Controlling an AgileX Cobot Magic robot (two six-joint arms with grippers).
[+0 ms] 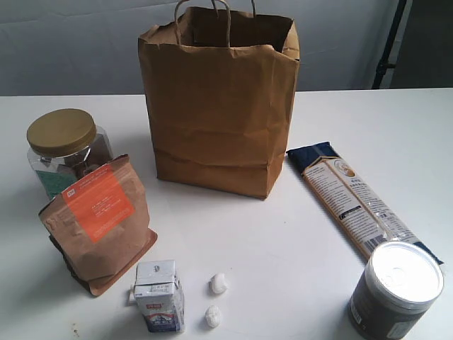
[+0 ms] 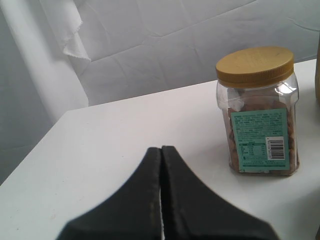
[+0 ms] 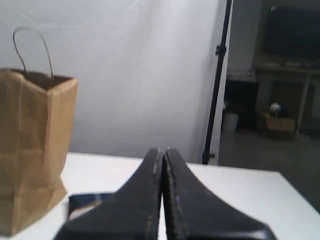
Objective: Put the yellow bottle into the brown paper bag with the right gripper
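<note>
The brown paper bag [image 1: 219,106] stands upright and open at the back middle of the white table [image 1: 283,248]; its inside is hidden. It also shows in the right wrist view, bag [image 3: 30,150], off to one side of my right gripper [image 3: 164,149], whose jaws are pressed together with nothing between them. My left gripper [image 2: 161,148] is likewise shut and empty, above the table near a clear jar [image 2: 260,110]. No yellow bottle shows in any view. Neither gripper appears in the exterior view.
A clear jar with a gold lid [image 1: 67,152] and a brown pouch with an orange label [image 1: 99,219] stand on the left. A small milk carton [image 1: 159,296] and two white lumps [image 1: 219,284] lie at the front. A pasta packet [image 1: 354,205] and a can [image 1: 396,290] are on the right.
</note>
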